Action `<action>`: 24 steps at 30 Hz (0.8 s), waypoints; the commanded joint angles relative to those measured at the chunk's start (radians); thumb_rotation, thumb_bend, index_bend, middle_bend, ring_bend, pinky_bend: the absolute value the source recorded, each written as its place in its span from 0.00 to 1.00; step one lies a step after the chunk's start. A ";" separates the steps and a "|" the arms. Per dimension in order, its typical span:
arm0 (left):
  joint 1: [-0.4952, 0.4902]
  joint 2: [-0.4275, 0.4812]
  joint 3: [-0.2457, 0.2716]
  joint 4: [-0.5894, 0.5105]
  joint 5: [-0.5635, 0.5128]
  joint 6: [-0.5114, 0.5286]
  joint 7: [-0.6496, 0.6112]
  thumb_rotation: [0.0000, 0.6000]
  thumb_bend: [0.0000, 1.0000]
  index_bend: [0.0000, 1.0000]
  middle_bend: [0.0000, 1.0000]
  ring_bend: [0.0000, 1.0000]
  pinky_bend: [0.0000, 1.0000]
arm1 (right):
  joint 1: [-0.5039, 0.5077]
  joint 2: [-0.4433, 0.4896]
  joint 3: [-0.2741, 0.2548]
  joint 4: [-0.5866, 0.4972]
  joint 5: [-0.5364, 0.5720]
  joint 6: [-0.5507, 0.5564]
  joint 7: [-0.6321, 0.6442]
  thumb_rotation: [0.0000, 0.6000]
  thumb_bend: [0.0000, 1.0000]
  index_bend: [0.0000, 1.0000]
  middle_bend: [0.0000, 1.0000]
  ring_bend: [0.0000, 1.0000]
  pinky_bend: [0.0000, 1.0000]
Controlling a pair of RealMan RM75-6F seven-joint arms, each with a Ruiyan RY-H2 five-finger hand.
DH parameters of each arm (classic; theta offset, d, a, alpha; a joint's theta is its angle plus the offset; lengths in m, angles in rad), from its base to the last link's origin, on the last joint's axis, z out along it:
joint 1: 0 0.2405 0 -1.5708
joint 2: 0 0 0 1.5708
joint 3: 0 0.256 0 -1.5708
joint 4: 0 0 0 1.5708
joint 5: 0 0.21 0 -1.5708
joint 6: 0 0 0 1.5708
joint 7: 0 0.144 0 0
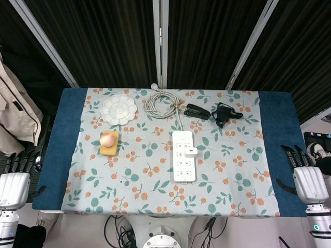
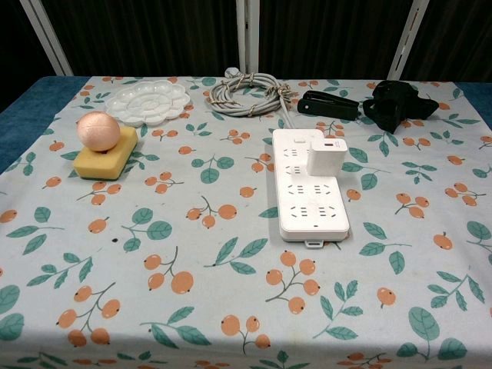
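The worktop (image 1: 51,155) is covered with dark blue fabric, and over it lies a pale cloth (image 1: 238,170) printed with orange berries and green leaves. Behind it hang black curtains (image 1: 114,41) crossed by pale metal bars.

The left hand (image 1: 15,178) sits off the worktop's left edge, the right hand (image 1: 305,173) at the right edge; both hold nothing, fingers apart and extended.

A white power strip (image 1: 185,156) lies mid-cloth with a white charger (image 2: 326,159) plugged in, its cable (image 1: 161,103) coiled at the back. Nearby are a black clip (image 1: 197,111) and a black strap (image 1: 223,113). On the left, an onion (image 1: 108,138) sits on a yellow sponge (image 1: 108,150), near a white palette (image 1: 119,109).
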 commanded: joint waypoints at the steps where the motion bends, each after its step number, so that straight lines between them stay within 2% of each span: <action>1: -0.002 -0.001 0.000 0.005 -0.002 -0.005 -0.006 1.00 0.04 0.10 0.07 0.00 0.00 | 0.000 -0.001 0.000 -0.003 0.002 -0.004 -0.004 1.00 0.08 0.00 0.12 0.00 0.17; 8: -0.018 0.004 -0.001 0.004 0.023 -0.012 -0.015 1.00 0.03 0.10 0.07 0.00 0.00 | 0.017 0.015 0.001 -0.023 -0.019 -0.019 -0.017 1.00 0.08 0.00 0.12 0.00 0.17; 11: -0.045 0.014 0.000 -0.004 0.069 -0.026 -0.027 1.00 0.03 0.11 0.07 0.00 0.00 | 0.035 0.031 0.003 -0.042 -0.045 -0.028 -0.016 1.00 0.08 0.00 0.12 0.00 0.17; 15: -0.113 0.025 0.001 -0.033 0.160 -0.077 -0.059 1.00 0.03 0.13 0.10 0.00 0.07 | 0.074 0.052 0.009 -0.070 -0.090 -0.055 -0.014 1.00 0.09 0.00 0.12 0.00 0.17; 20: -0.258 0.003 -0.005 -0.056 0.293 -0.209 -0.088 1.00 0.03 0.14 0.13 0.01 0.09 | 0.161 0.076 0.027 -0.115 -0.109 -0.161 -0.024 1.00 0.10 0.00 0.14 0.00 0.17; 24: -0.417 -0.071 -0.015 -0.049 0.367 -0.388 -0.103 1.00 0.09 0.15 0.13 0.01 0.08 | 0.261 0.068 0.058 -0.144 -0.089 -0.291 -0.036 1.00 0.12 0.00 0.15 0.00 0.17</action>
